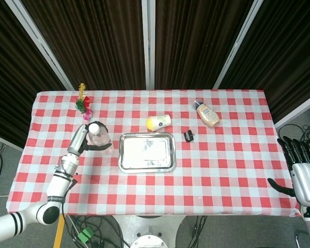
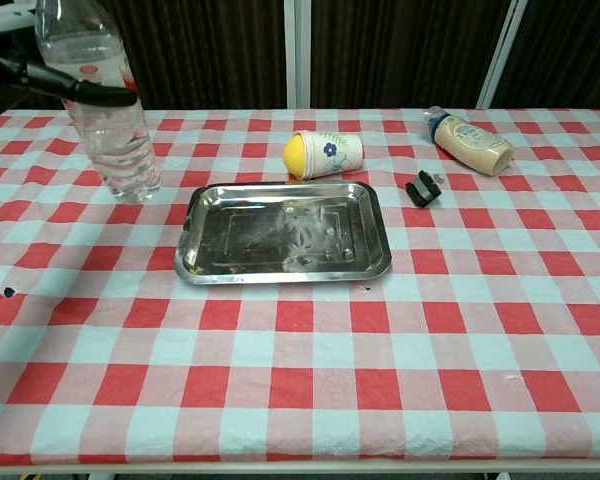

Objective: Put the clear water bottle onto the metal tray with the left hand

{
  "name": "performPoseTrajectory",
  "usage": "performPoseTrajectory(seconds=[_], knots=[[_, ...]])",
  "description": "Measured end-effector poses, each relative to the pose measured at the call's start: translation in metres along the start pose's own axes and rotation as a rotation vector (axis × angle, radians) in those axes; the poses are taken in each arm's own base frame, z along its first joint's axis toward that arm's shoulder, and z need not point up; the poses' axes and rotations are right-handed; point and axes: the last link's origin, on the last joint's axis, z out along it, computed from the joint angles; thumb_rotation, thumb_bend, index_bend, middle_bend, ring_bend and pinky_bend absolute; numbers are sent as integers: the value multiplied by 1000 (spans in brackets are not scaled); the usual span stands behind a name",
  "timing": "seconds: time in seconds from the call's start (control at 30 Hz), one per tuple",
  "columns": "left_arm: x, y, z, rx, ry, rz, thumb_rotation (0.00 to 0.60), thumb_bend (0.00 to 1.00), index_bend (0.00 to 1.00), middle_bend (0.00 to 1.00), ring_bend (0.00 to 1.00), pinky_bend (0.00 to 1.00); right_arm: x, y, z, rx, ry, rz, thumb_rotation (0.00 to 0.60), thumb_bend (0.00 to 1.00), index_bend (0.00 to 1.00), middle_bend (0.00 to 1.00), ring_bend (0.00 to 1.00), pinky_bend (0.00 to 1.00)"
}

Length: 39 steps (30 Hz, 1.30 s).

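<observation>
Head view: left hand [image 1: 89, 138] wraps the clear water bottle [image 1: 99, 138] near its upper part, fingers [image 1: 95, 146] curled round it from the left side. Bottle upright w/ white cap on top, over the checked cloth on the bench [image 1: 232, 155], just left of the metal tray [image 1: 146, 152], not on it. Its base doesn't touch the cloth. Right hand [image 1: 304, 168] at the far right, off the bench edge, fingers spread, holding nothing. White flowered cup [image 1: 159, 122] on its side behind the tray, sauce bottle [image 1: 207, 113] and small black clip [image 1: 189, 136] further right, feather toy [image 1: 82, 99] behind the bottle.

Chest view: bottle [image 2: 102, 105] upright, left of tray [image 2: 282, 232], dark fingers [image 2: 75, 84] across its upper body. Bottom is a little above the cloth. Tray holds nothing. Right hand not visible here.
</observation>
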Motion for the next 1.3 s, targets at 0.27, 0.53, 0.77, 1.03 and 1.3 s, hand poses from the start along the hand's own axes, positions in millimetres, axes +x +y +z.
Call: performPoseTrajectory(seconds=[0.27, 0.53, 0.77, 1.03, 1.3], knots=[[-59, 11, 9, -12, -127, -70, 600, 200, 581, 591, 482, 541, 0, 1, 2, -6, -1, -6, 600, 82, 55, 35, 0, 0], [8, 14, 27, -20, 12, 35, 600, 201, 577, 583, 482, 541, -2, -1, 2, 4, -4, -6, 600, 82, 55, 38, 0, 0], [-9, 24, 29, -45, -28, 4, 600, 201, 575, 580, 482, 541, -6, 0, 3, -9, -33, -13, 600, 83, 56, 37, 0, 0], [-25, 27, 29, -65, -23, -21, 600, 200, 574, 582, 481, 541, -3, 2, 4, -9, -23, -2, 600, 82, 56, 37, 0, 0], [-77, 3, 22, -42, -8, -63, 600, 196, 574, 583, 481, 540, 3, 5, 4, -21, 2, 20, 600, 82, 56, 37, 0, 0]])
